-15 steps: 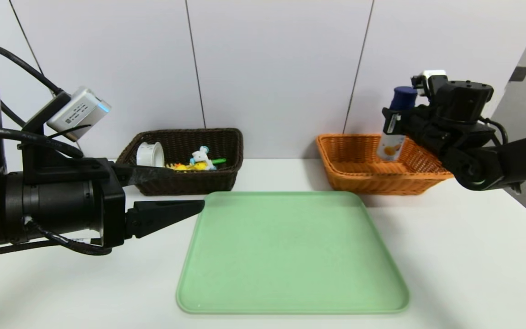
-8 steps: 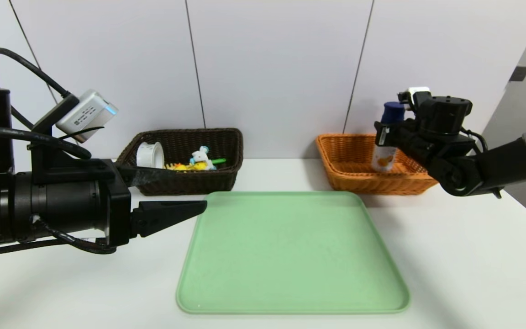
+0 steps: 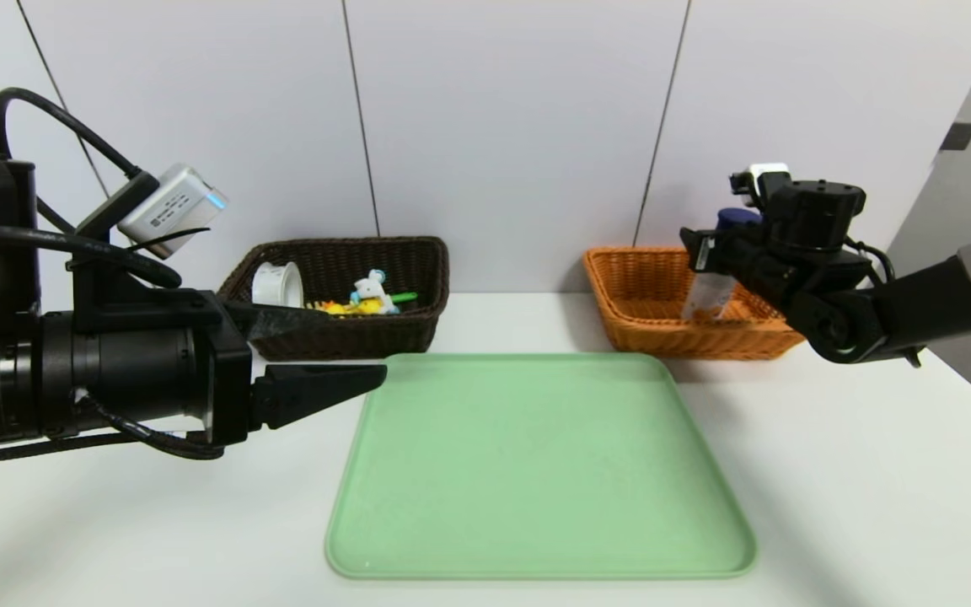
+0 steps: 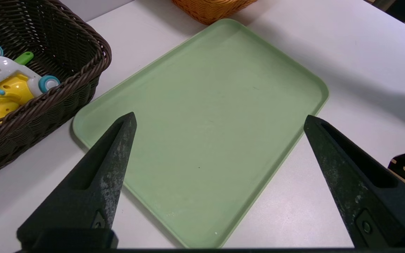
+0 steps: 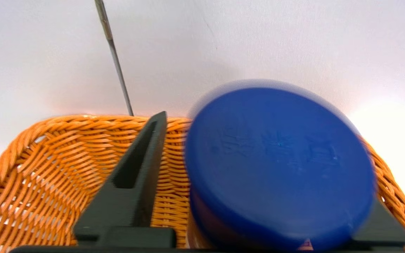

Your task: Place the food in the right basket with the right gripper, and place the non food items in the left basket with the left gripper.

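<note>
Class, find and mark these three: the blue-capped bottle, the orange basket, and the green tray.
Bottle [image 5: 280, 165]: right wrist view, top of its blue cap.
Orange basket [image 3: 641, 333]: head view, front wall.
Tray [image 3: 536, 472]: head view, bare middle.

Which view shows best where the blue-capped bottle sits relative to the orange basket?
The head view: the bottle stands in the orange basket, at the right gripper. The right wrist view shows mostly its cap; the left wrist view misses it.
</note>
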Controlling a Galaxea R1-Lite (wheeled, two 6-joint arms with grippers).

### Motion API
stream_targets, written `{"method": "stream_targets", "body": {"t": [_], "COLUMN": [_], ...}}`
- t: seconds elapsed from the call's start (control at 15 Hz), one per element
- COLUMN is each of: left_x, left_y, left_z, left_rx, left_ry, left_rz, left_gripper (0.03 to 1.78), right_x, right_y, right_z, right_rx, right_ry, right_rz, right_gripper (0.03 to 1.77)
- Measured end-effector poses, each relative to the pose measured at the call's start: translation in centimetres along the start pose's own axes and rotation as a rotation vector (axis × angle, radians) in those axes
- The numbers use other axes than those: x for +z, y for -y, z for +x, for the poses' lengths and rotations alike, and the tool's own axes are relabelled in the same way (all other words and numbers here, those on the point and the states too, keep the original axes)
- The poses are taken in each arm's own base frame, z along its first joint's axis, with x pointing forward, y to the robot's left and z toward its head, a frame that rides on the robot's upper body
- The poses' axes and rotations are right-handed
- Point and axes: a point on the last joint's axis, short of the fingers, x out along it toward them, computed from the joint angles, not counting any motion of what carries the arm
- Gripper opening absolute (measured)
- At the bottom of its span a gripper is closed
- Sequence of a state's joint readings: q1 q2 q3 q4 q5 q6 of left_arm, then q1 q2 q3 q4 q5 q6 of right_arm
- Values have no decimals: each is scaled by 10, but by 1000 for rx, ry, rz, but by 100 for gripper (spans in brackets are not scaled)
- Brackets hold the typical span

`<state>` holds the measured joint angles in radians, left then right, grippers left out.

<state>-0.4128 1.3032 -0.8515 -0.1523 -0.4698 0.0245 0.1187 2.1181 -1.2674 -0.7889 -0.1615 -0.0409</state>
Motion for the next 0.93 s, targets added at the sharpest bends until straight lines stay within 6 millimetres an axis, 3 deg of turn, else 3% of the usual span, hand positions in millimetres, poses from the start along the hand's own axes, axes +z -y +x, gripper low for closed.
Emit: {"method": "stream_targets", "body": {"t": [0.53,0.93], "left_x": [1,4], "left_y": [-2,-2], "left_z": [-1,-8], "left_rx": [9,26], "left_ry": [2,29], "left_rz": [-4,-1], "left_gripper": [169,169], "right_x": [18,51], "right_y": [4,15], "right_z": [-18,-66], "right_rx": [1,4], "right_ry": [-13,-64], "right_rz": [3,-2], "right_gripper": [152,162]}}
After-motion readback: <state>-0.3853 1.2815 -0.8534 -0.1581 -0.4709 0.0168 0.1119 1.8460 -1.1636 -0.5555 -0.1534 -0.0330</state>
